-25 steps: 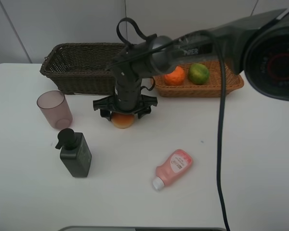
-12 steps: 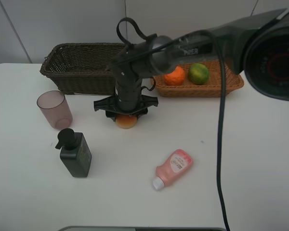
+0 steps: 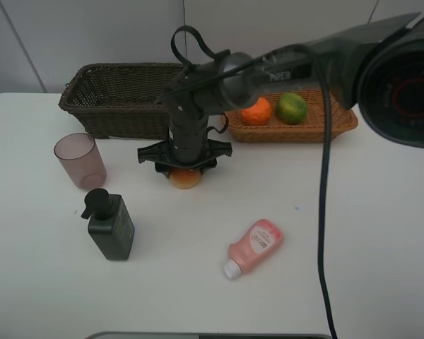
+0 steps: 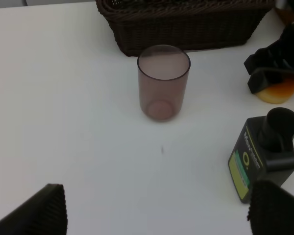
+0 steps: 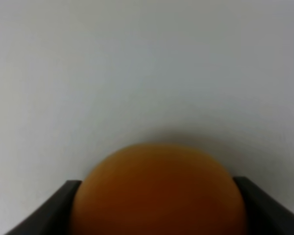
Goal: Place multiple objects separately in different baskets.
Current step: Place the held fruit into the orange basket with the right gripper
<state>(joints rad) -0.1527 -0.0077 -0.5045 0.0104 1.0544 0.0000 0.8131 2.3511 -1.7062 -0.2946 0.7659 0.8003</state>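
Note:
My right gripper points straight down at the table's middle, shut on the red-yellow peach-like fruit, which rests on the table. The right wrist view shows this fruit squeezed between both fingers. An orange and a green round fruit lie in the light tan basket. The dark brown basket stands to its left. My left gripper hovers open in front of the pinkish cup, with nothing between its fingers. The black pump bottle and pink tube sit nearer the front.
The right arm's cable hangs across the right side of the table. The cup stands upright left of the gripped fruit, with the pump bottle close in front of it. The tube lies on its side.
The right gripper's fingers closed in on the peach-like fruit a second ago and have stayed still since. The left gripper has not moved.

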